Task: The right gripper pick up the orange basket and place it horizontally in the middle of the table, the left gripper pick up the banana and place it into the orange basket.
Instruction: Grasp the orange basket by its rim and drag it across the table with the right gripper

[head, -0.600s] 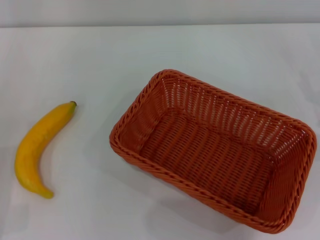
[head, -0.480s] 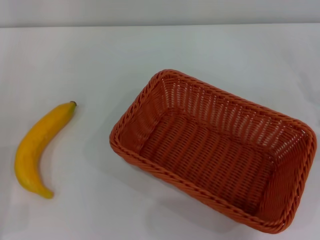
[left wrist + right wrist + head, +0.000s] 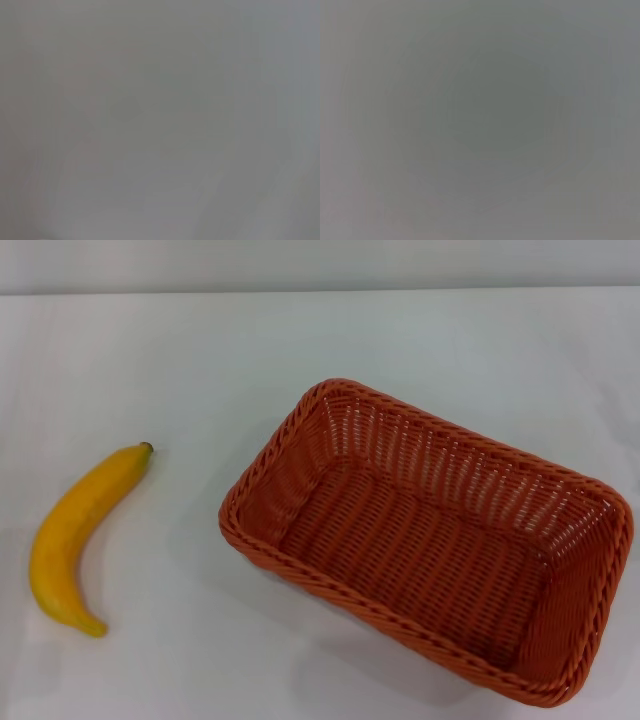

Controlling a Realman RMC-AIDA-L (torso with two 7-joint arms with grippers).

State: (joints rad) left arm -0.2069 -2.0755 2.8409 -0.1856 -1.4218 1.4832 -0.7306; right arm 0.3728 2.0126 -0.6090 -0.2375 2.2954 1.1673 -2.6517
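Note:
The orange basket (image 3: 430,540) lies on the white table (image 3: 200,360) right of centre in the head view, turned at an angle, with its long axis running from upper left to lower right. It holds nothing. The yellow banana (image 3: 80,535) lies on the table at the left, its dark stem tip pointing up and to the right, well apart from the basket. Neither gripper shows in the head view. Both wrist views show only a flat grey blur with no object or finger to make out.
The table's far edge (image 3: 320,290) runs across the top of the head view, with a pale wall behind it. Bare tabletop lies between the banana and the basket and beyond both.

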